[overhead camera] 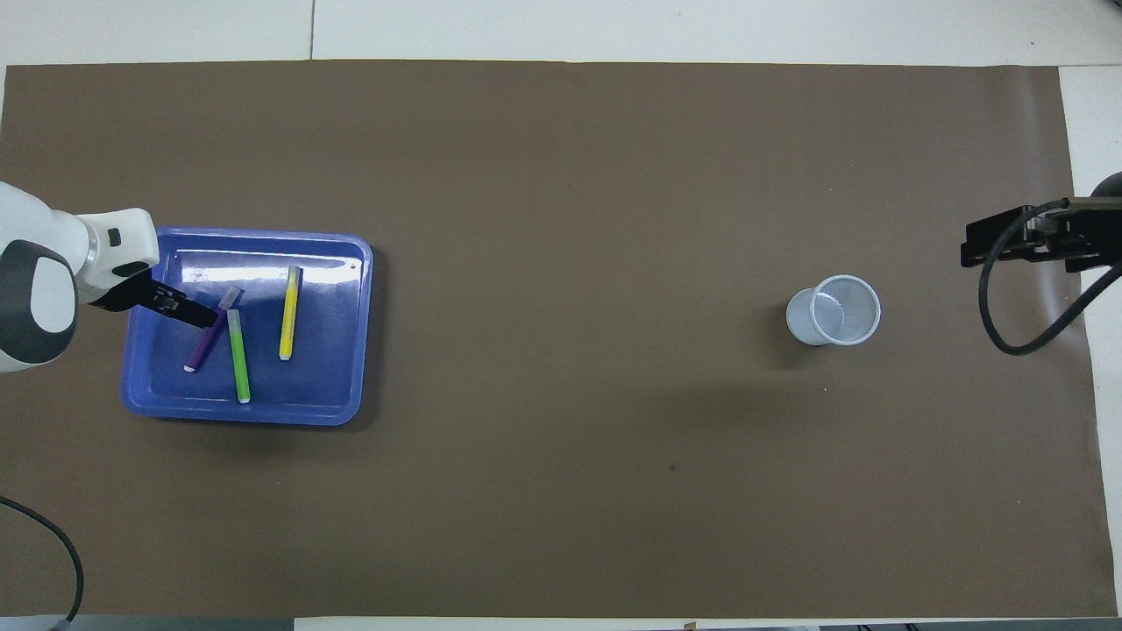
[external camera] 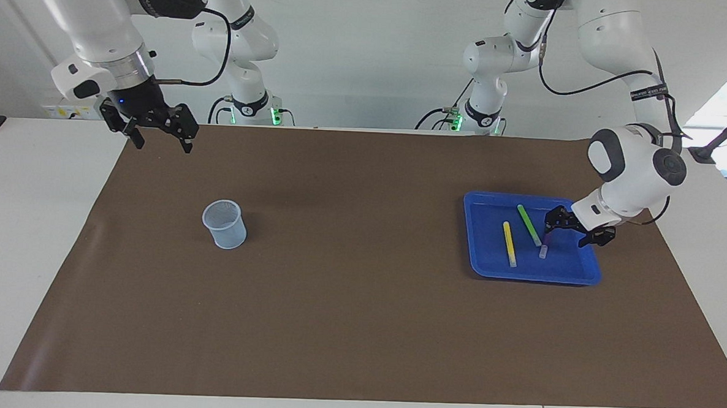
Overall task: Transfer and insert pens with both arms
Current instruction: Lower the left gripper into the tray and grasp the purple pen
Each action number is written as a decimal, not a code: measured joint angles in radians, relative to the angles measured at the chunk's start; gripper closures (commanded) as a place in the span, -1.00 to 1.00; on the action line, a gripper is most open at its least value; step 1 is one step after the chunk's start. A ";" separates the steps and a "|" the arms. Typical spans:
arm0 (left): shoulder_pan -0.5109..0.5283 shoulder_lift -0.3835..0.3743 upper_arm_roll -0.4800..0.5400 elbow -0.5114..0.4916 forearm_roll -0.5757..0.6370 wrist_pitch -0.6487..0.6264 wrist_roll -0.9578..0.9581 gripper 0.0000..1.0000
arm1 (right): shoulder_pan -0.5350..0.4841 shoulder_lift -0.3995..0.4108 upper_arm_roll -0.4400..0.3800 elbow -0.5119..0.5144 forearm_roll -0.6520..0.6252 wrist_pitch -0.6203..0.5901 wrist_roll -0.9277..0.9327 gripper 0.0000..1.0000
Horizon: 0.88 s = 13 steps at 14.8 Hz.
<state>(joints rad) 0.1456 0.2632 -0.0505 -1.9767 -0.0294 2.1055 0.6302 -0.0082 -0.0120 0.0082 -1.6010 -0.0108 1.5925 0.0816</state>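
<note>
Three pens lie in a blue tray (external camera: pixel 490 249) (overhead camera: pixel 337 386) toward the left arm's end of the table: a yellow pen (external camera: pixel 509 243) (overhead camera: pixel 288 313), a green pen (external camera: pixel 529 225) (overhead camera: pixel 237 355) and a purple pen (external camera: pixel 544 245) (overhead camera: pixel 202 345). My left gripper (external camera: pixel 574 231) (overhead camera: pixel 198 313) is low inside the tray, open, with one finger at the purple pen's upper end; I cannot tell whether it touches. My right gripper (external camera: pixel 160 141) (overhead camera: pixel 999 245) hangs open over the brown mat's corner at its own end, and that arm waits.
A pale translucent cup (external camera: pixel 224 222) (overhead camera: pixel 833 311) stands upright on the brown mat (external camera: pixel 359 302) toward the right arm's end. Two smaller white arm bases with green lights (external camera: pixel 251 104) stand at the robots' edge of the table.
</note>
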 measured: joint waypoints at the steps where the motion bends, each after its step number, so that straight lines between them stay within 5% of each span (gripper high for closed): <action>1: -0.001 0.002 0.000 0.000 0.009 0.001 0.001 -0.60 | 0.000 0.000 0.000 0.000 0.000 0.000 0.000 -1.00; 13: -0.008 0.026 0.000 -0.002 0.013 0.025 0.005 -0.38 | 0.000 0.000 0.000 0.000 0.000 0.000 0.000 -1.00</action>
<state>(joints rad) 0.1372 0.2895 -0.0505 -1.9785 -0.0168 2.1309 0.6354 -0.0083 -0.0120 0.0081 -1.6011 -0.0108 1.5925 0.0816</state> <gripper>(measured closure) 0.295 0.000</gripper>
